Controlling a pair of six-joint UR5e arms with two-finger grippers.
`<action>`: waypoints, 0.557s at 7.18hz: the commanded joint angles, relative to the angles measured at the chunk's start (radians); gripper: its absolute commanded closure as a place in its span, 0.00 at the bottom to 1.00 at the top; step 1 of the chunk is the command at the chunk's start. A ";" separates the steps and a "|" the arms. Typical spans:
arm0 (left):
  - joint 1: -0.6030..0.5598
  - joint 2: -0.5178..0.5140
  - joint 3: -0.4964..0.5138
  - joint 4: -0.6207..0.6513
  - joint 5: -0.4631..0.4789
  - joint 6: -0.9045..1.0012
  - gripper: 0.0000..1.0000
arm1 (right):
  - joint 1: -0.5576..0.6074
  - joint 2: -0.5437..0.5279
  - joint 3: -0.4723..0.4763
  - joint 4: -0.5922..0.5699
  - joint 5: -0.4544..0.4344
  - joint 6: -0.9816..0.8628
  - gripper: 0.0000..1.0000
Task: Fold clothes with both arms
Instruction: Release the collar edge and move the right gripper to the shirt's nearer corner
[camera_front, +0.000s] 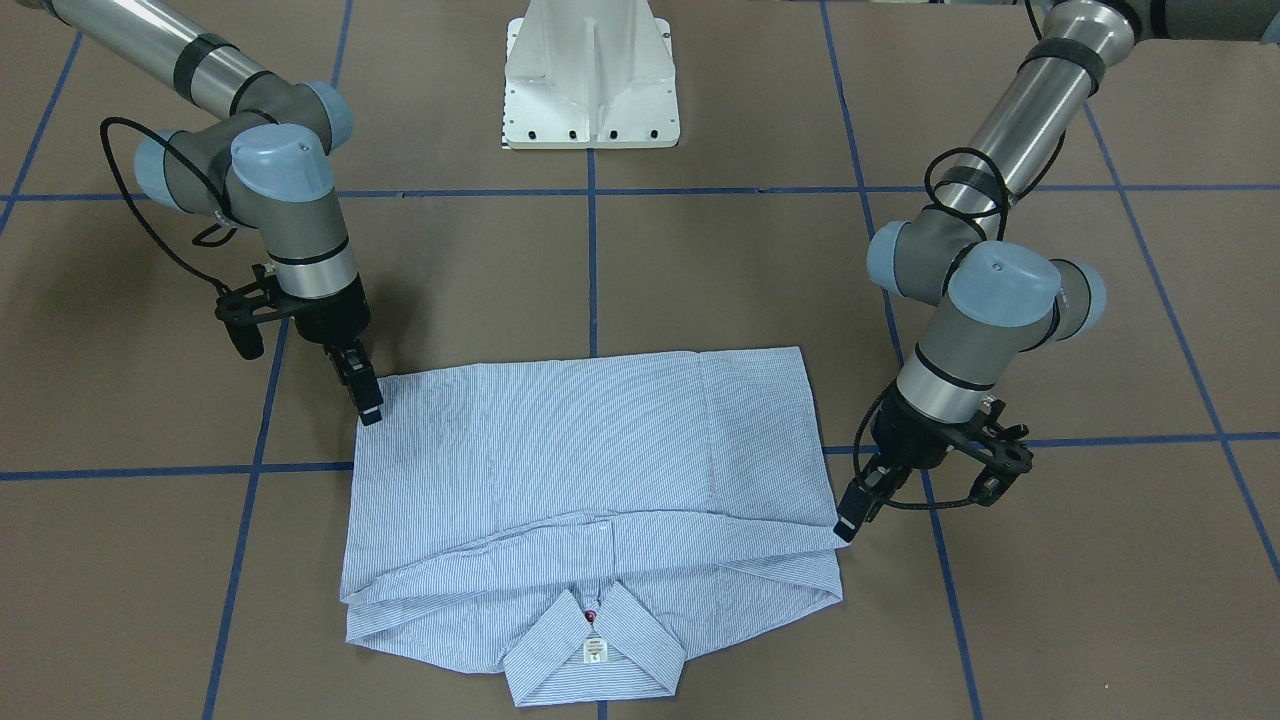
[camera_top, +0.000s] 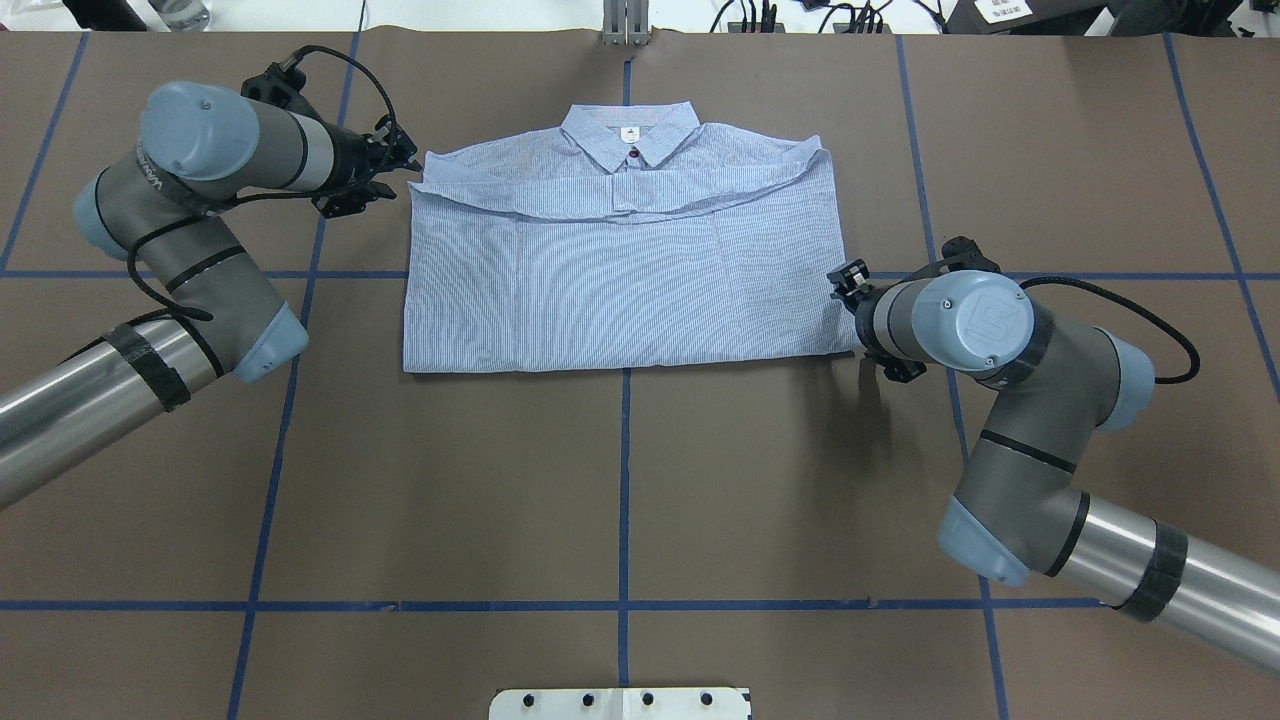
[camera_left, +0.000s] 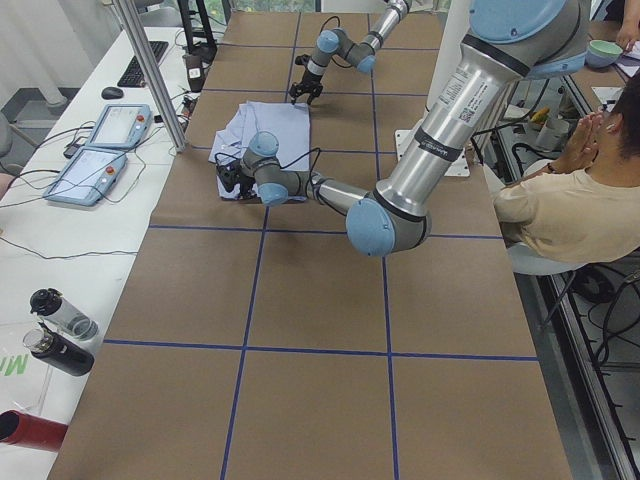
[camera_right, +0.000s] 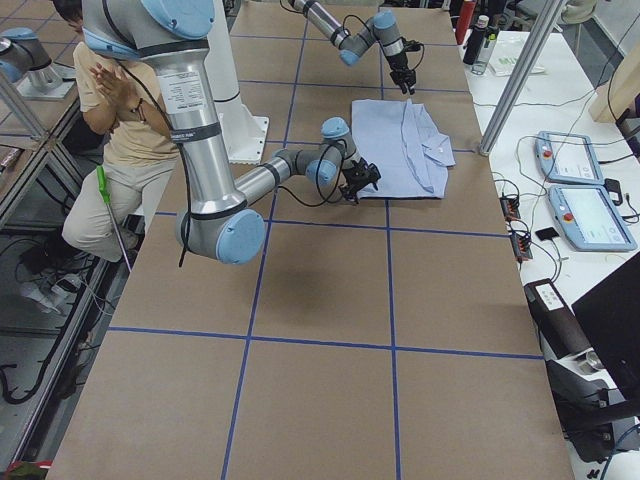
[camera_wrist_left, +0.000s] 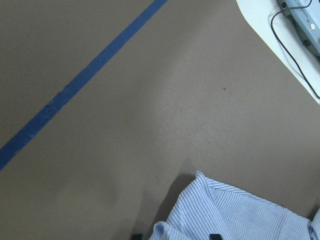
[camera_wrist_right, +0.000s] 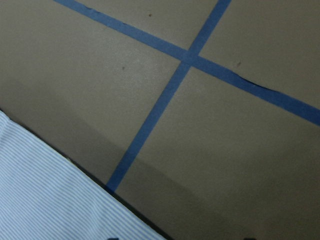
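Mid-table, beyond robot base: shirt (camera_top: 620, 280), folded flat, collar (camera_top: 628, 135) pointing away from robot, long axis left-right. Left gripper (camera_front: 850, 518) at shoulder corner, fingertips apart; right gripper (camera_front: 368, 400) at near corner, spread. Surface: brown table (camera_top: 620, 480), blue tape grid (camera_top: 500, 605). Seated person (camera_left: 560, 200), teach pendants (camera_right: 590, 190) alongside.

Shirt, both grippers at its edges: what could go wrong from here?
1. The left gripper is at the collar-end corner of the shirt, and the right gripper is at the diagonally opposite hem corner. Lifting those two corners would probably skew the fold.
2. The collar-end corner is several stacked layers. A pinch there may catch only the top ones and pull the tucked fold open.
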 joint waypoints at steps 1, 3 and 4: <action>0.000 0.001 -0.005 0.000 0.000 -0.001 0.46 | -0.015 -0.020 0.023 -0.002 -0.001 0.002 0.23; 0.000 0.030 -0.029 0.000 0.002 0.003 0.46 | -0.024 -0.005 0.014 -0.002 -0.007 0.047 0.33; 0.000 0.033 -0.035 0.000 0.002 0.003 0.46 | -0.025 0.000 0.015 -0.004 -0.007 0.084 0.52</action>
